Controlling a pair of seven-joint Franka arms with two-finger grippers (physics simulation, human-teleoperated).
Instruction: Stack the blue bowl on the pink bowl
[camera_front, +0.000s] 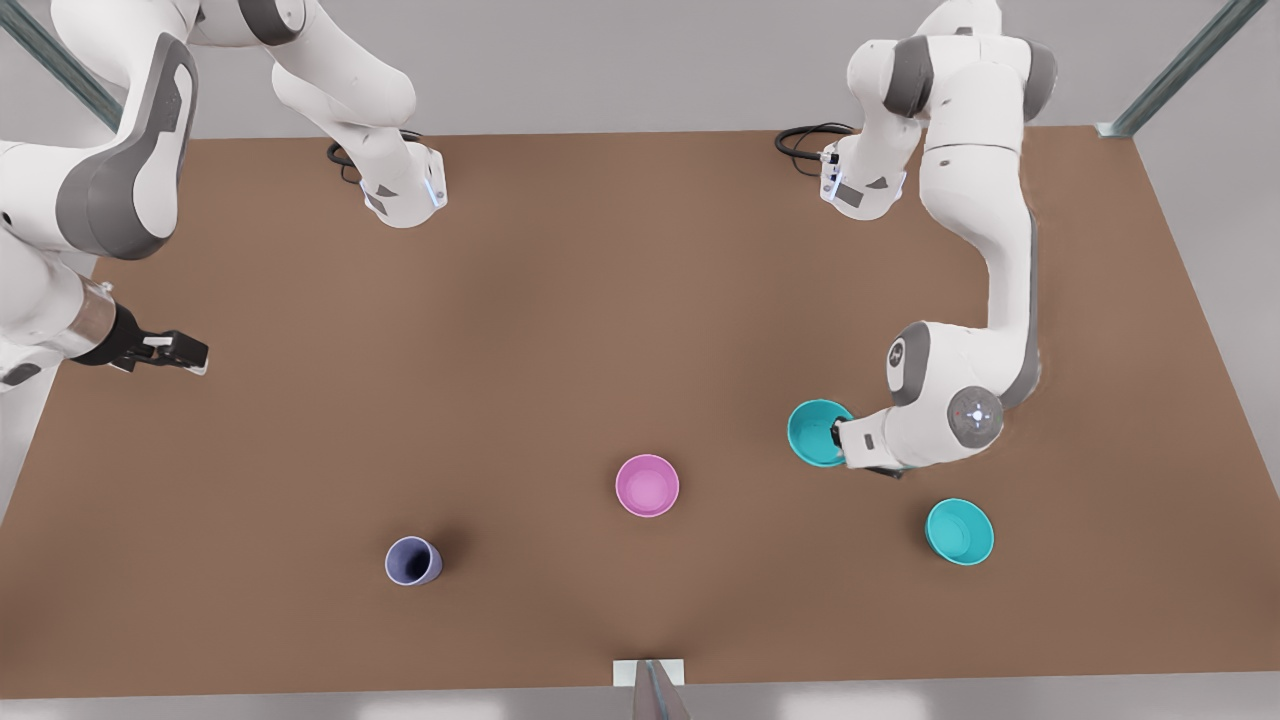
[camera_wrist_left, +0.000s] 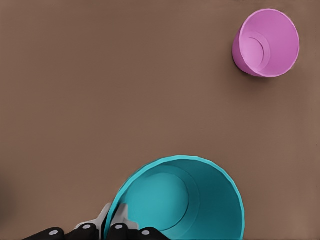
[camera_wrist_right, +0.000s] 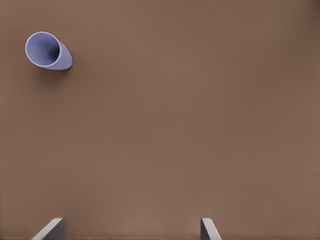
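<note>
Left tool (camera_wrist_left: 114, 226) clamps blue bowl (camera_front: 818, 432) rim (fingers partly cut off), beside pink bowl (camera_front: 647, 485). Right tool (camera_wrist_right: 132, 227) wide, waiting far from pink bowl.

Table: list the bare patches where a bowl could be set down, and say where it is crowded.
On the table, the widest bare stretch lies between the arm bases and the pink bowl. Another lies between the periwinkle cup and the waiting right gripper, open. Crowded: the front view's right, where the left gripper is shut on the blue bowl near the second turquoise bowl.
</note>
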